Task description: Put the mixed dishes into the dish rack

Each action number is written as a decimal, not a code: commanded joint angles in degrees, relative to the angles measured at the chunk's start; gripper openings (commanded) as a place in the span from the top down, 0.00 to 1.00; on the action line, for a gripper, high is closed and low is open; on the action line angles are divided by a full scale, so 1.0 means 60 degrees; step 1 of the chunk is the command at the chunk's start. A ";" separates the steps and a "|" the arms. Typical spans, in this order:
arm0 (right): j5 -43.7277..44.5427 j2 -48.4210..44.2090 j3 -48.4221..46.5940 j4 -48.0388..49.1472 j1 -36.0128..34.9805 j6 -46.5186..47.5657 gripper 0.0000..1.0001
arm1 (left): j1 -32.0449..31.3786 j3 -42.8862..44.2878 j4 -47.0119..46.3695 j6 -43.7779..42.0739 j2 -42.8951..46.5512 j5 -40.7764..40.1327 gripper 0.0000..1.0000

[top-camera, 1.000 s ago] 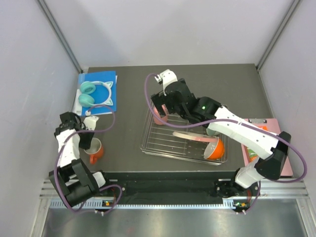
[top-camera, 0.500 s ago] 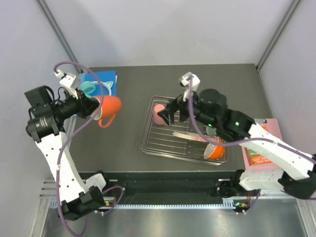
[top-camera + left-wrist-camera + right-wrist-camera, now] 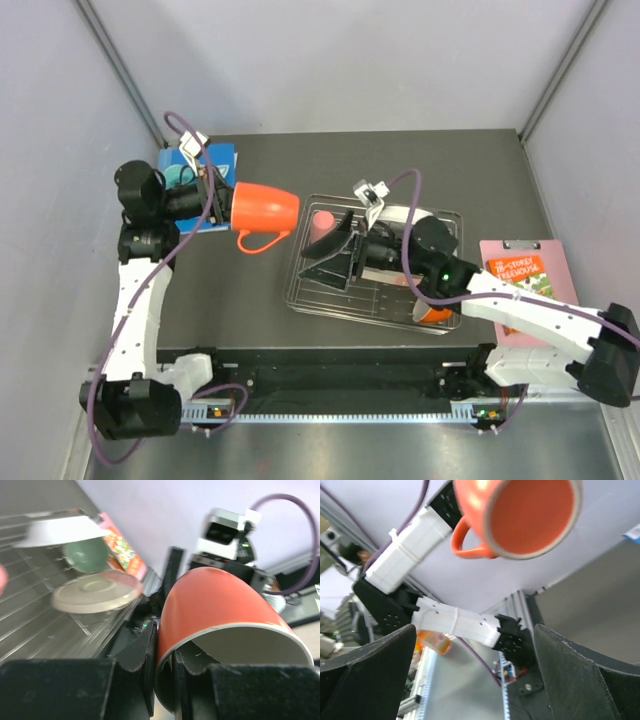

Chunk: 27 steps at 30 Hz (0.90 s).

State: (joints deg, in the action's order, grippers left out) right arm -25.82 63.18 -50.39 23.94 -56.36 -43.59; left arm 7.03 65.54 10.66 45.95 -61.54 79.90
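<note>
Six dishes in all: one orange mug (image 3: 265,208), one pink cup (image 3: 322,220); two plates, white plate (image 3: 57,529) and pink-and-cream plate (image 3: 95,591); two bowls, mint-green bowl (image 3: 85,555) and orange bowl (image 3: 437,312). One wire dish rack (image 3: 320,297). Two robot arms: left arm (image 3: 135,300), right arm (image 3: 530,310). One pink clipboard (image 3: 560,260), one booklet (image 3: 522,275), one blue board (image 3: 215,160), one dark surface (image 3: 480,170).

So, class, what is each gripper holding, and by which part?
The left gripper holds the orange mug by its rim, pinched between the fingers. The right gripper is open, holding nothing.
</note>
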 commanded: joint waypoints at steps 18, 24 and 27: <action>-0.0266 0.2199 -0.0595 0.5106 0.0443 -0.3633 0.00 | -0.1142 -0.1328 -0.5791 0.3770 0.0822 -0.0455 1.00; -0.0223 0.2463 -0.1034 0.5179 0.0575 -0.3706 0.00 | -0.1403 -0.1386 -0.3448 0.1735 0.1101 -0.0601 1.00; -0.0266 0.2610 -0.1195 0.5603 0.0619 -0.3969 0.00 | -0.1493 -0.1547 -0.2760 0.1016 0.1189 -0.0762 1.00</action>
State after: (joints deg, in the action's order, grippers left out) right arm -27.70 78.54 -53.41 51.42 -53.21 -65.54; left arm -0.69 55.92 -12.99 60.64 -56.38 77.89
